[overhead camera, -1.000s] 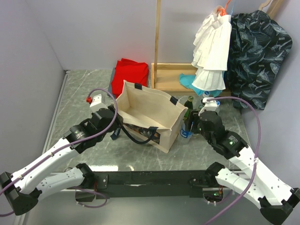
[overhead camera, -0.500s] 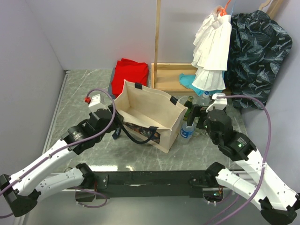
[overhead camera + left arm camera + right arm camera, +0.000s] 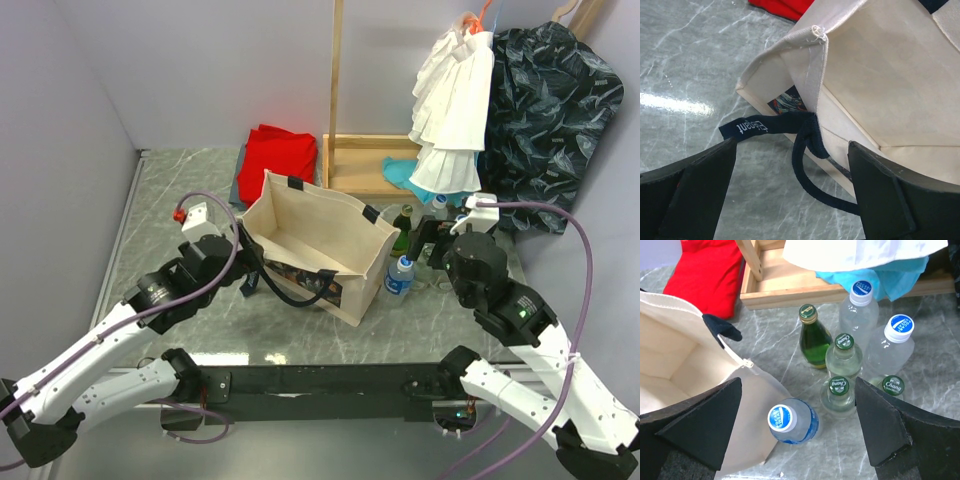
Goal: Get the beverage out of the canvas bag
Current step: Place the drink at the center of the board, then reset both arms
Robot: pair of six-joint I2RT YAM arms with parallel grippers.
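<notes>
Table (image 3: 180, 200) | canvas bag (image 3: 330, 228) mouth-up, length far-left to near-right | bottle (image 3: 789, 421) upright | left hand (image 3: 790, 187), right hand (image 3: 797, 390) wide

The marble table (image 3: 170, 200) carries the canvas bag (image 3: 320, 235), bottles (image 3: 398, 277) beside it, a red cloth (image 3: 277, 160) and a wooden frame (image 3: 365, 168).

The canvas bag (image 3: 318, 243) stands upright on the tabletop (image 3: 175, 195) with its mouth open. It is boxy and beige, with its pale inner floor in view. Its strap handles (image 3: 807, 132) are dark navy; 1 hangs in a loop down the near side. A dark printed panel (image 3: 312, 281) sits low on that side. The beverage (image 3: 790, 421) is 1 clear plastic bottle with a blue label and a blue-and-white cap. It stands upright outside the bag, just beside the right end wall.
</notes>
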